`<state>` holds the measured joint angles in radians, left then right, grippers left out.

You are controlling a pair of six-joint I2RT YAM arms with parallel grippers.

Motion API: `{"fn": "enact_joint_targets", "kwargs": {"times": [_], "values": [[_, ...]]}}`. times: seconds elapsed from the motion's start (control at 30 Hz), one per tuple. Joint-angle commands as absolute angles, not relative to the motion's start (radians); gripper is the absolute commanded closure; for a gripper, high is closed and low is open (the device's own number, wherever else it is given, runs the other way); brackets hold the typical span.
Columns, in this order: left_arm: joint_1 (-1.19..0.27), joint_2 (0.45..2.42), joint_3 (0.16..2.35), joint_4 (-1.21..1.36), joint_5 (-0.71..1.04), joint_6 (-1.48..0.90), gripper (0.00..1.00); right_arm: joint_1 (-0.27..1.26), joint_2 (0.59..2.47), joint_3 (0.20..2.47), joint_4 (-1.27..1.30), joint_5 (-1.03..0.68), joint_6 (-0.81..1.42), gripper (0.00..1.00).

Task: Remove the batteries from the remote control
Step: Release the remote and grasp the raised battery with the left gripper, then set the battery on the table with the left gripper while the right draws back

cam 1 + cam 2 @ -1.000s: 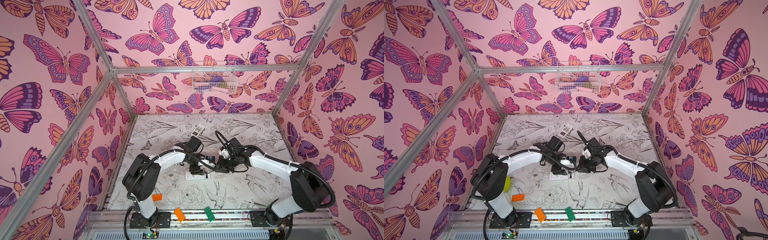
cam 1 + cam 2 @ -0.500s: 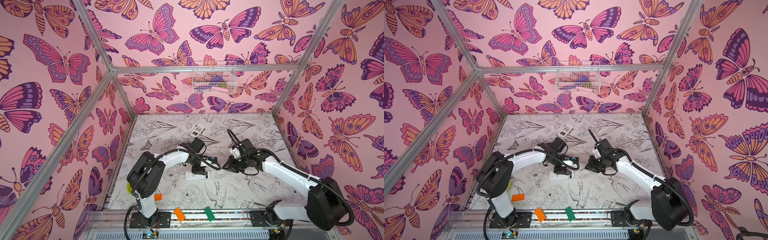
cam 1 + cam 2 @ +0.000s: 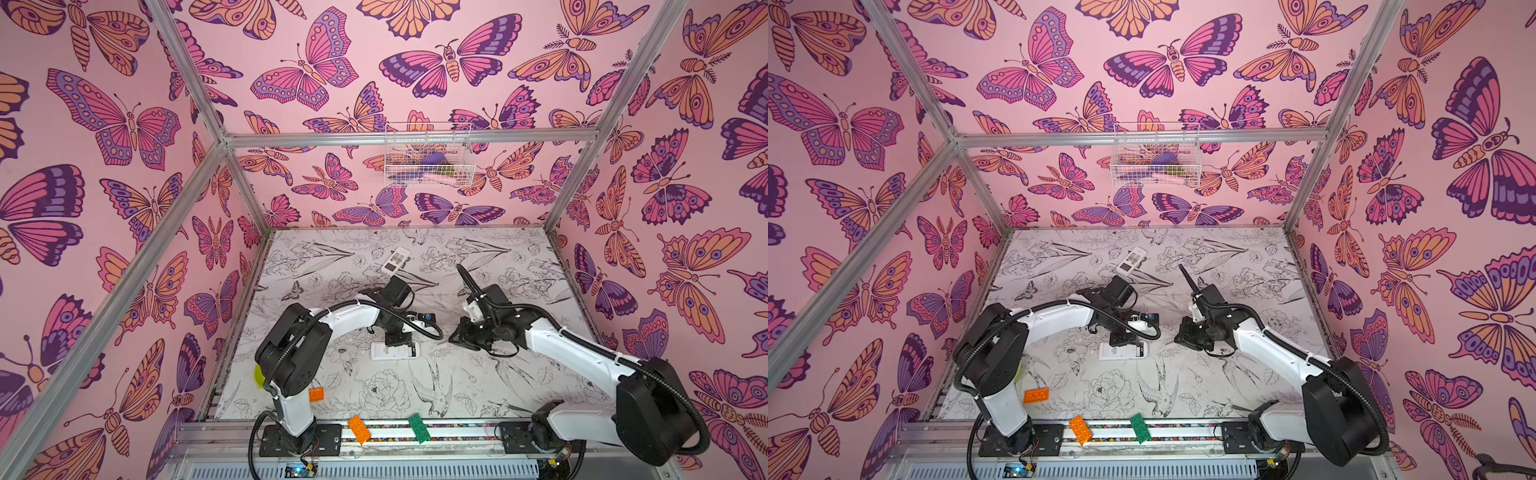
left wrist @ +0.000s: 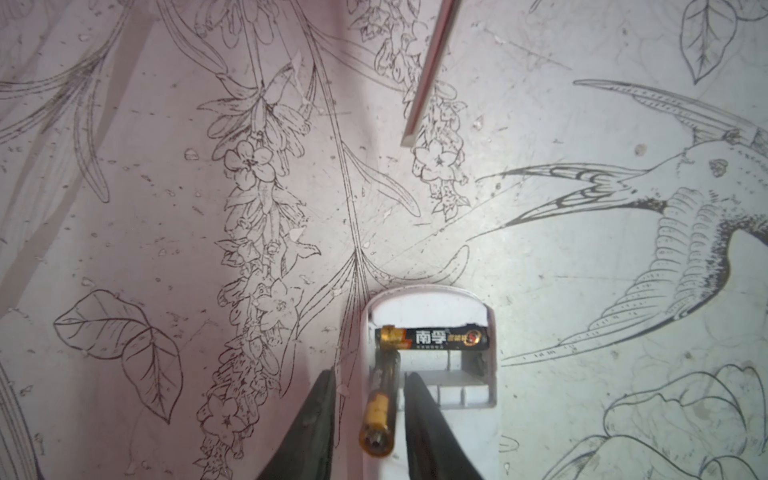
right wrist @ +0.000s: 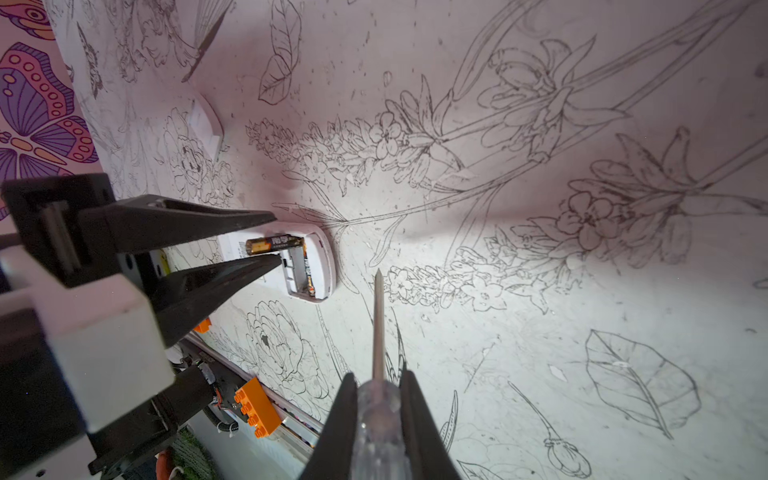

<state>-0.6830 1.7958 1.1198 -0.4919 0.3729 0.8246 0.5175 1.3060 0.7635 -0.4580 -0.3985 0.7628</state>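
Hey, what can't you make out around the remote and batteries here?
- Both top views: near remote's compartment, partly under the left pincer and too small.
- Left wrist view: bottom edge crops near remote; contact with the tilted battery unclear.
- Far remote: too small, contents unknown.

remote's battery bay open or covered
Open: the remote has no cover; the seated battery and the tipped-up battery are exposed.

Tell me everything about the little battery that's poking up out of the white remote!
That battery is a slim cylinder, black with one shiny gold end and printing along its side. Its skin looks glossy. One end sits in the open compartment of the white remote; the other tilts up and out. A second battery lies flat inside, crosswise to it. The fingers of the left gripper stand on either side, not yet squeezed shut.
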Motion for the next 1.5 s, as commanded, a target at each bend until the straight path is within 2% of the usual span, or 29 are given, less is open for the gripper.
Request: {"fn": "enact_joint_targets", "kwargs": {"times": [0.0, 0.13, 0.3, 0.47, 0.8, 1.2, 1.47], "values": [[-0.693, 1.778, 1.096, -0.483, 0.368, 0.805, 0.74, 0.509, 1.285, 0.782, -0.474, -0.377, 0.766, 1.0], [-0.692, 1.773, 1.083, -0.476, 0.381, 0.816, 0.78, 0.505, 1.264, 0.763, -0.454, -0.356, 0.767, 1.0], [-0.697, 1.76, 1.093, -0.492, 0.394, 0.808, 0.9, 0.5, 1.284, 0.784, -0.473, -0.364, 0.746, 1.0], [-0.697, 1.744, 1.114, -0.519, 0.387, 0.792, 0.95, 0.494, 1.318, 0.822, -0.494, -0.377, 0.724, 1.0], [-0.653, 1.697, 1.149, -0.566, 0.384, 0.782, 0.99, 0.484, 1.33, 0.798, -0.398, -0.377, 0.744, 1.0], [-0.439, 1.612, 1.12, -0.507, 0.437, 0.616, 0.99, 0.477, 1.312, 0.819, -0.317, -0.356, 0.727, 1.0], [-0.236, 1.569, 1.026, -0.314, 0.455, 0.371, 1.0, 0.471, 1.22, 0.776, -0.251, -0.226, 0.672, 1.0]]}}
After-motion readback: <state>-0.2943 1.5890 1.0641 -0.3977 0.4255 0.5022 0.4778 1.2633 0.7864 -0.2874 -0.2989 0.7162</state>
